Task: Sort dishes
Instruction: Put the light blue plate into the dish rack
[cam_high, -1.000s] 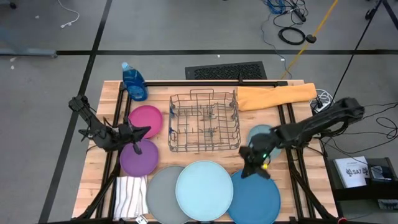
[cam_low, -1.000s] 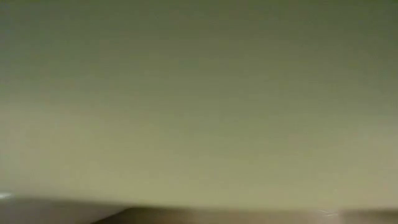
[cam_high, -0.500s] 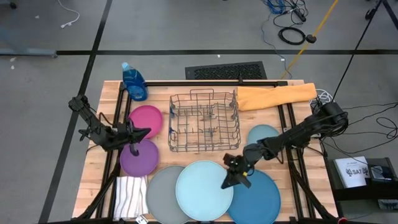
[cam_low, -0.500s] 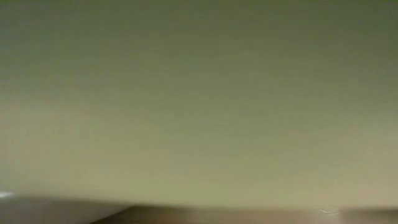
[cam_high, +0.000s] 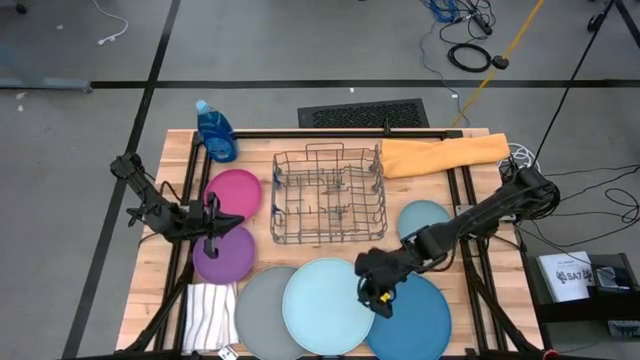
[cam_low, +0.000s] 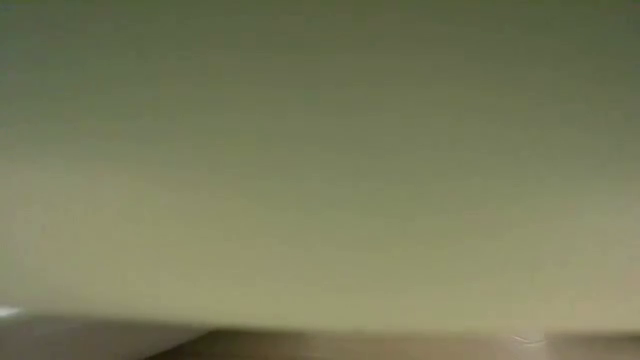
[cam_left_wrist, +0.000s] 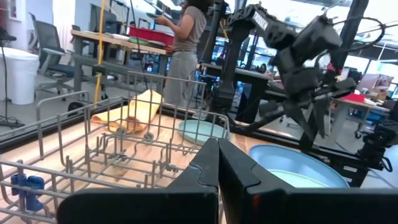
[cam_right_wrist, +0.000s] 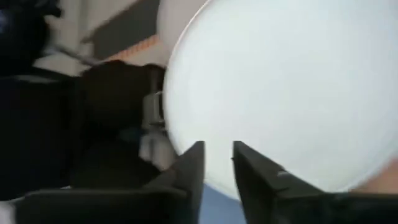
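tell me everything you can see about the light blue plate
The light blue plate is a large, flat, round dish that looks like matte plastic. It lies flat near the table's front edge, overlapping the grey plate on one side and the dark blue plate on the other. The right gripper, fingers slightly parted, points down at its rim beside the dark blue plate.

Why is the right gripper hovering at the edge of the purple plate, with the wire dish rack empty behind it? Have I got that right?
Not quite: the right gripper is at the edge of the light blue plate, as the high view shows. The purple plate lies by the left arm. The wire dish rack is indeed empty.
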